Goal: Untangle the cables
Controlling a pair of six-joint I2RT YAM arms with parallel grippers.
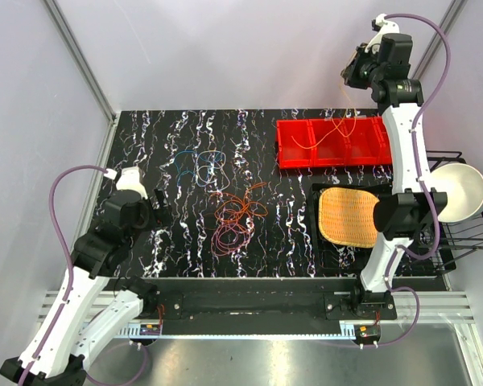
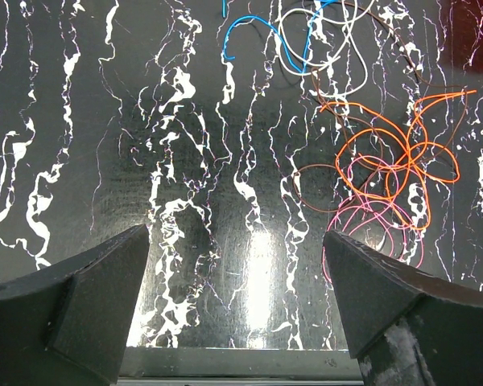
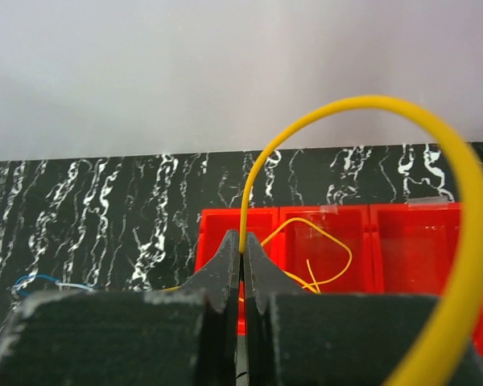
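A tangle of thin cables lies mid-table: blue and white loops (image 1: 201, 165), orange-red loops (image 1: 243, 205) and pink loops (image 1: 228, 237) below them. My left gripper (image 1: 158, 212) sits low at the table's left, open, holding nothing. In its wrist view the left gripper (image 2: 235, 241) frames bare table, with the orange cable (image 2: 394, 153), pink cable (image 2: 370, 217) and blue cable (image 2: 241, 24) ahead to the right. My right gripper (image 1: 356, 72) is raised above the red bin (image 1: 283, 145), shut on a yellow cable (image 3: 346, 100). The cable arcs up from the right gripper (image 3: 241, 245), and its lower part trails into the red bin (image 3: 435, 241).
A woven straw mat (image 1: 348, 215) lies on a black tray right of the tangle. A white bowl (image 1: 459, 191) sits in a wire rack at the far right. Pale walls with metal posts close in the table's back and sides.
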